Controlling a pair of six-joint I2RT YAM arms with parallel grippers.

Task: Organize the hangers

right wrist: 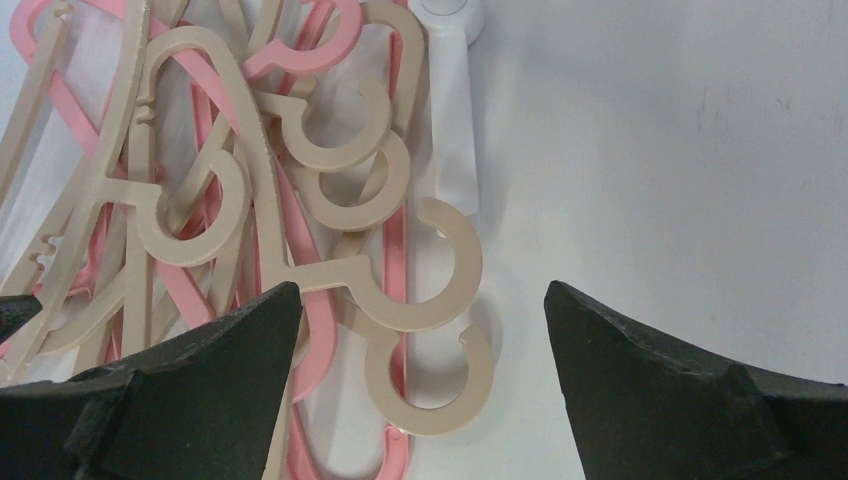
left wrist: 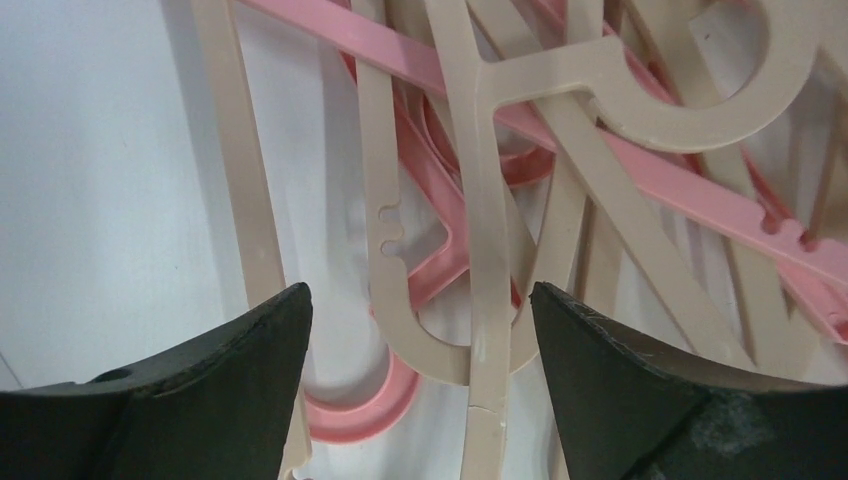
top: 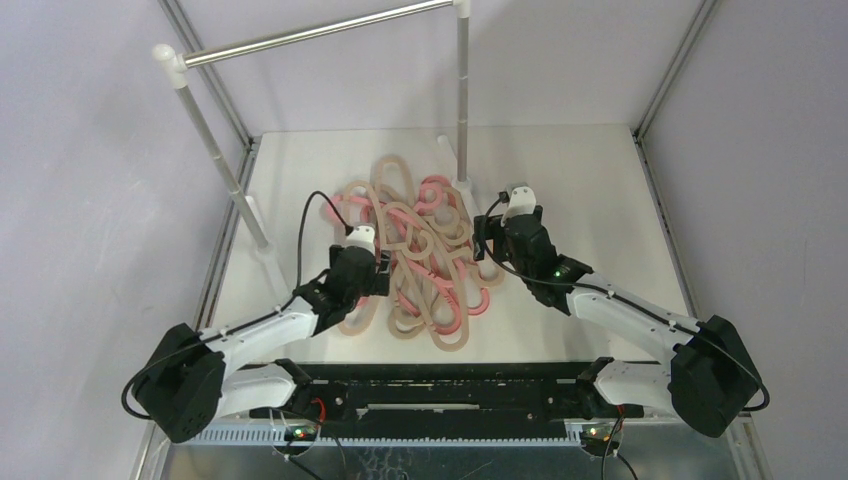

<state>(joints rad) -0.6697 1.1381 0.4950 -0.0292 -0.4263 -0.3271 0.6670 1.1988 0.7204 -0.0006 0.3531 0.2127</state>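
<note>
A tangled pile of pink and beige hangers [top: 415,255] lies on the white table in the middle of the top view. My left gripper [top: 385,272] is open at the pile's left edge; in the left wrist view its jaws [left wrist: 420,330] straddle a beige hanger bar [left wrist: 487,300] and a pink hook [left wrist: 360,405], holding nothing. My right gripper [top: 488,245] is open at the pile's right edge; in the right wrist view its jaws [right wrist: 422,310] straddle a beige hook [right wrist: 430,375] lying flat, not gripped.
A silver rail [top: 320,33] on white posts stands behind the pile. Its right post foot [right wrist: 452,15] sits just beyond the hooks. Grey walls enclose the table on the left, back and right. A black bar [top: 440,385] runs along the near edge.
</note>
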